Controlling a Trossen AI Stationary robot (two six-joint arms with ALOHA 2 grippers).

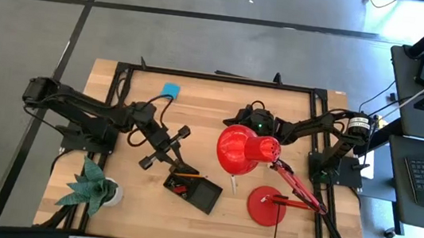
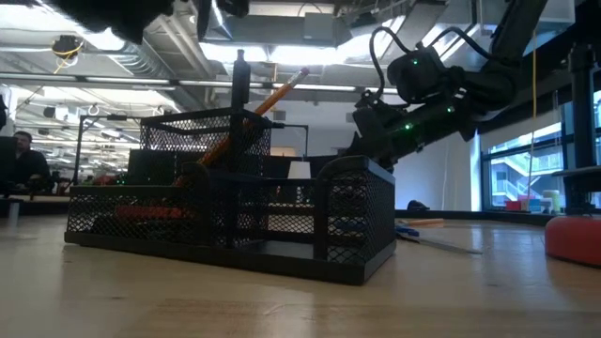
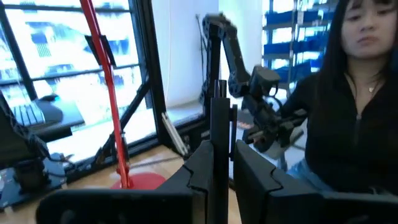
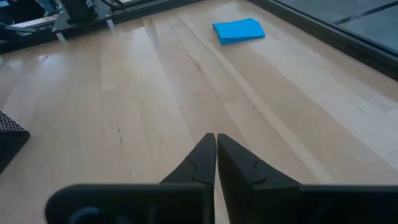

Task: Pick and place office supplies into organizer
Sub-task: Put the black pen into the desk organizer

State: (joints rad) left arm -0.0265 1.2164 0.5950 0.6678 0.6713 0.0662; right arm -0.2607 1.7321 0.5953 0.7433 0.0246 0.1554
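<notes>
While apparently clamped, pen (image 3: 219, 143) splits left gripper (image 3: 221, 171).

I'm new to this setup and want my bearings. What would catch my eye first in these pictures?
The big red desk lamp, its shade over the table's middle and its round base nearer the front edge. Just left of it, the left gripper is shut on a thin black pen, held upright above the black mesh organizer, which already holds a wooden pencil. A blue sticky-note pad lies alone near the back edge, ahead of the shut right gripper.
</notes>
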